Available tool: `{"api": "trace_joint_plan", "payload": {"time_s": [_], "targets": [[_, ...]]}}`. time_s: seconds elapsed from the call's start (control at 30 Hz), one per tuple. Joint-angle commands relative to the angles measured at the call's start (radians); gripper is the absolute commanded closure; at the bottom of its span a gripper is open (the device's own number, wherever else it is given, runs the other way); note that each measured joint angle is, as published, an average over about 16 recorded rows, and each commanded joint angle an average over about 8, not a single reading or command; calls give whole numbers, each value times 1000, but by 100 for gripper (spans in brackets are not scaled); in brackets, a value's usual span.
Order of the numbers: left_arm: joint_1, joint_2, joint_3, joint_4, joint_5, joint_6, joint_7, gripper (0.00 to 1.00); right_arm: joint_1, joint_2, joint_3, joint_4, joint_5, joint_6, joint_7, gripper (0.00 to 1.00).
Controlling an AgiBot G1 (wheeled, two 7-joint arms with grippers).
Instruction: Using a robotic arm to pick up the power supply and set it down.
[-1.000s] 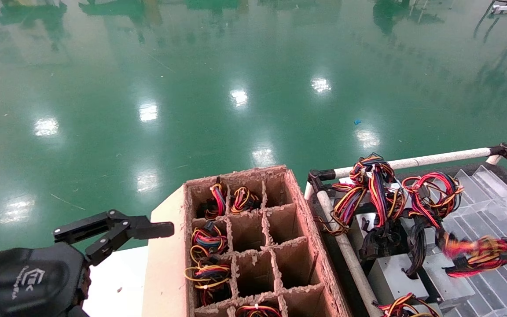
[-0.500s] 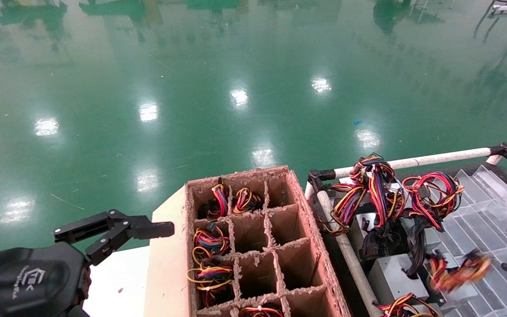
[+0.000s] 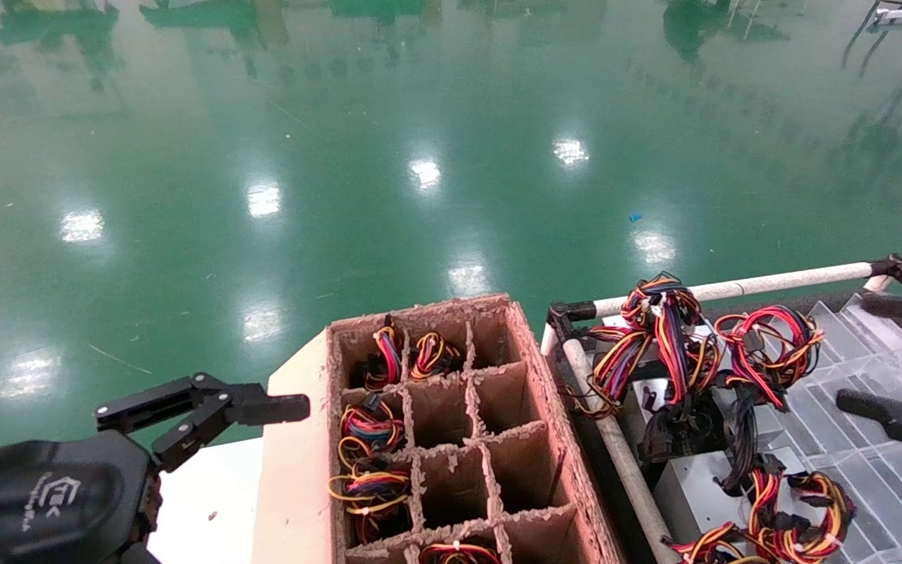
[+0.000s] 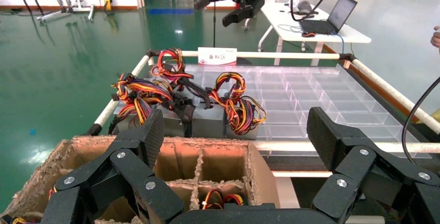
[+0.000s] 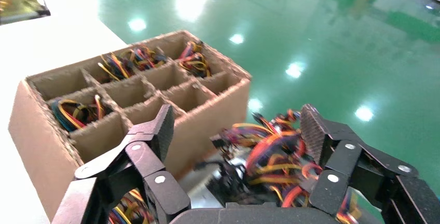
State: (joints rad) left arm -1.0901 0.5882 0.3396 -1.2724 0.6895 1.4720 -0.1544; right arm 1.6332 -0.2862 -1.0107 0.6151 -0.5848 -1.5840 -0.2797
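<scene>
Green glossy floor [image 3: 435,117] fills the background behind the work area. At the right edge of the head view, the right tool [image 3: 897,364] hangs above the clear tray [image 3: 874,392], its 2 fingers spread wide and holding nothing; one finger [image 3: 889,415] sits over the tray's ribbed plastic, the other near the white rail [image 3: 772,283]. Below and toward the robot lies the power supply [image 3: 705,493], a silver-grey box in the tray, with its red, orange, yellow and black wire bundle [image 3: 799,513] resting on and beside it, apart from the tool. Farther back, more grey boxes carry looped wire bundles [image 3: 658,329] against the rail. Left of the tray stands the cardboard divider box [image 3: 451,439], several of its cells holding coiled wires. On the far left, the left tool [image 3: 208,411] is held out beside the white table [image 3: 208,501], its fingers spread wide in the wrist view [image 4: 236,141] and empty, well apart from the tray.
</scene>
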Motion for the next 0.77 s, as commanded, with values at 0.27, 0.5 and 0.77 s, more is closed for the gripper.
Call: {"api": "trace_joint_plan", "payload": {"time_s": [0.27, 0.5, 0.77], "targets": [[0, 0, 0, 0, 0, 0, 0, 0, -88, -51, 113, 105, -20, 14, 76, 0], [0, 0, 0, 0, 0, 0, 0, 0, -159, -92, 206, 190, -38, 25, 135, 0], [0, 0, 0, 0, 0, 0, 0, 0, -224, -130, 292, 268, -56, 35, 189, 0]]}}
